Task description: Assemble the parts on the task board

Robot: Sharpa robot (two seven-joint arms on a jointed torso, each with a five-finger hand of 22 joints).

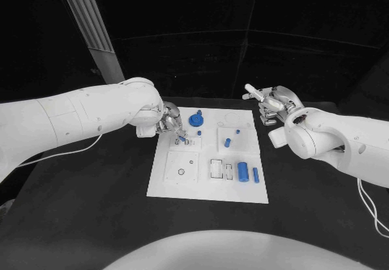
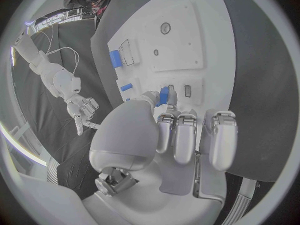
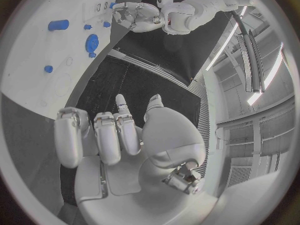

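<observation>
The white task board [image 1: 208, 185] lies in the middle of the table. My left hand [image 1: 168, 122] hovers over its far left part and pinches a small blue piece [image 2: 164, 95] between thumb and a finger, just above two small slots [image 1: 187, 142]. On the board lie a blue gear [image 1: 195, 119], a short blue peg [image 1: 227, 142], a blue cylinder [image 1: 242, 167] and a thin blue bar [image 1: 255, 175]. My right hand [image 1: 271, 104] hangs beyond the board's far right corner, fingers apart and holding nothing.
A white square plate with a small hole [image 1: 181, 166] and a slotted block [image 1: 216, 169] sit on the board's near half. Black table [image 1: 89, 197] surrounds the board. A cable [image 1: 73, 151] trails from my left arm.
</observation>
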